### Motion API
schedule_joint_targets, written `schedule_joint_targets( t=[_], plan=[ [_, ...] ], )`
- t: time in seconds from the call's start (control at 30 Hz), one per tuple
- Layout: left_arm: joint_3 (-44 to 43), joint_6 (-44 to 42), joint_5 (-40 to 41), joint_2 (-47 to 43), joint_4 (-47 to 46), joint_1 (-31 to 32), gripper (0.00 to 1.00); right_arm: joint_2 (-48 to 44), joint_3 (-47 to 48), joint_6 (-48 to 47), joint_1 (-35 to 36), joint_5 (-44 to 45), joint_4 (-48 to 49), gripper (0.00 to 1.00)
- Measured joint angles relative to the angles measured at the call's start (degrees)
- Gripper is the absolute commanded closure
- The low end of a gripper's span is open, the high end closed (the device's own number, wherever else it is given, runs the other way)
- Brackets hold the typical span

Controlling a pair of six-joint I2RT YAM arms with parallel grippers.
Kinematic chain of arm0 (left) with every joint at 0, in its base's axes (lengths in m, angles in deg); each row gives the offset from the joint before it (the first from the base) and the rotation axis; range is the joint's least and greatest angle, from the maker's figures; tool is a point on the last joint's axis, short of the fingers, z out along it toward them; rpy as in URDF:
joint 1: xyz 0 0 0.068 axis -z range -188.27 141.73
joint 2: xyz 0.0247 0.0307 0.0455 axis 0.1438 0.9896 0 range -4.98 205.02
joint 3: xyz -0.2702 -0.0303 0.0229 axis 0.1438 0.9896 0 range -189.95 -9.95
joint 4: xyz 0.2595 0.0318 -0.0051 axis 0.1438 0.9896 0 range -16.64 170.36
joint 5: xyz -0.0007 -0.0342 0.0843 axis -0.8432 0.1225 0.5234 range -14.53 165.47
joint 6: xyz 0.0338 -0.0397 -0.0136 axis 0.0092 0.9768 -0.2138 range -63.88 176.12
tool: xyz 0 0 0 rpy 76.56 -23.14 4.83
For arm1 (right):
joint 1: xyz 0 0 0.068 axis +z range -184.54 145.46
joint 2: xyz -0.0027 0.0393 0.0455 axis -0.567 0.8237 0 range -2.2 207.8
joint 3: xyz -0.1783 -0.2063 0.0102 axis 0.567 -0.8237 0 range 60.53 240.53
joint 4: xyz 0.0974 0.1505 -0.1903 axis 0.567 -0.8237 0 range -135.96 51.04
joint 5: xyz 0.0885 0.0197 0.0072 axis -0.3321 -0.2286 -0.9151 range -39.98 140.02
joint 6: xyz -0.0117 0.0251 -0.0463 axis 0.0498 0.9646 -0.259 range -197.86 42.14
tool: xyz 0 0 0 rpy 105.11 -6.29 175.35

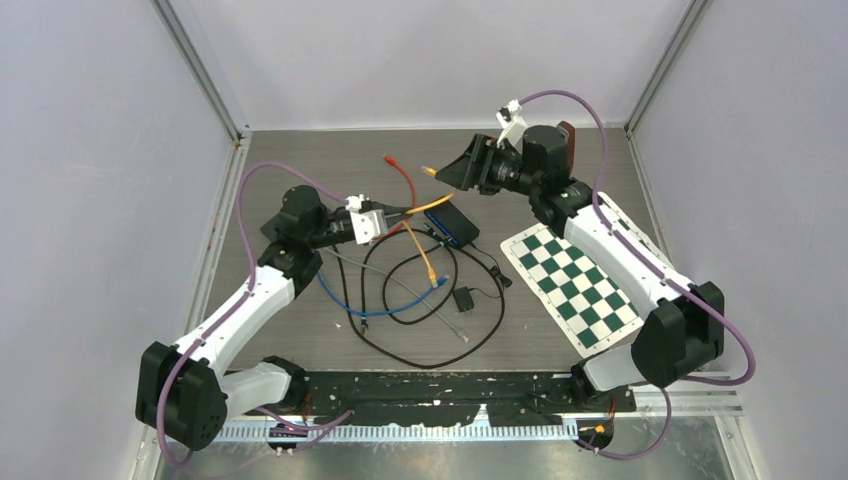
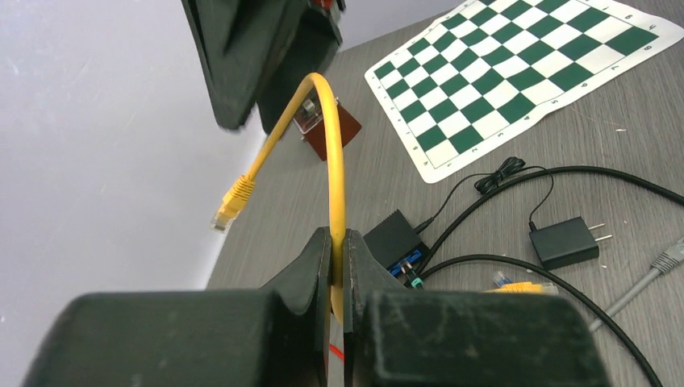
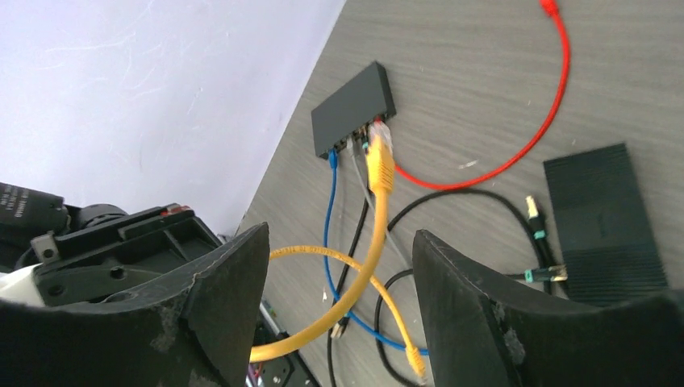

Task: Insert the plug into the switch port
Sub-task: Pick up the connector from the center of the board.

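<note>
The yellow plug (image 1: 428, 171) hangs in the air over the far middle of the desk (image 1: 300, 165). It ends a yellow cable (image 2: 338, 185) that arches up from the left gripper (image 2: 337, 242), whose fingers are pressed together on the cable. The right gripper (image 3: 339, 234) is spread wide around the plug, gripping nothing. The black switch (image 1: 452, 222) lies near the desk's middle, apart from the plug.

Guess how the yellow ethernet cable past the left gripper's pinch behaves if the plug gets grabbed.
Semi-stiff, probably: the yellow ethernet cable holds a self-supporting arch above the left gripper. Its plug hangs down at the free end, so it likely sways when nudged. Thin, so probably light; the open right gripper should bend it easily.
</note>
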Motion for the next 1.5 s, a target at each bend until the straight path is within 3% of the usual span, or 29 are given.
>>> schedule_joint_targets(
  t=[0.13, 0.2, 0.27, 0.3, 0.37, 0.47, 0.6, 0.67, 0.83, 1.03, 1.27, 1.5],
  plan=[
    [0.11, -1.79, -0.96, -0.04, -0.50, 0.00, 1.00, 1.92, -1.75, 2.32, 1.29, -0.09, 0.26, 0.30],
    [0.46, -2.45, -1.14, -0.04, -0.81, 0.00, 1.00, 2.64, -2.84, 3.72, 1.79, -0.07, 0.04, 0.39],
    [1.27, -2.91, -1.18, -0.04, -1.29, 0.00, 1.00, 3.54, -3.13, 5.07, 2.12, -0.11, -0.02, 0.60],
    [1.64, -3.13, -1.16, -0.04, -1.53, 0.00, 1.00, 3.87, -3.23, 5.62, 2.14, -0.13, 0.35, 0.77],
    [2.32, -3.15, -0.96, 0.09, -2.08, 0.00, 0.94, 4.09, -3.78, 6.88, 2.16, -0.20, 2.05, 0.92],
    [2.54, -0.46, 1.81, 0.76, -4.20, 0.20, 0.82, 4.09, -4.74, 8.96, 2.16, -0.07, 6.03, 0.95],
    [2.54, 6.10, 7.39, 1.40, -6.88, 0.26, 0.52, 4.35, -4.26, 8.15, 2.01, 0.46, 10.25, 0.95],
    [2.54, 11.56, 10.54, 1.44, -8.22, 0.26, 0.47, 5.18, -2.27, 5.97, 2.05, 0.68, 10.78, 0.95],
    [1.03, 32.96, 17.55, 1.53, -6.80, -2.14, 0.47, 6.21, 1.53, -2.47, 2.12, 1.86, 13.20, 0.95],
    [-4.63, 53.09, 18.62, 2.34, -3.08, -7.06, 0.45, 5.03, -1.42, -13.07, 5.90, 6.08, 20.87, 0.95],
    [-2.08, 65.24, 16.41, 0.85, -9.66, -7.61, 0.45, 0.74, -10.27, -21.64, 16.46, 17.33, 29.51, 0.95],
    [-0.66, 66.38, 18.10, -2.82, -8.68, -7.91, 0.41, -0.85, -13.14, -27.82, 19.91, 28.24, 36.20, 0.95]
  ],
)
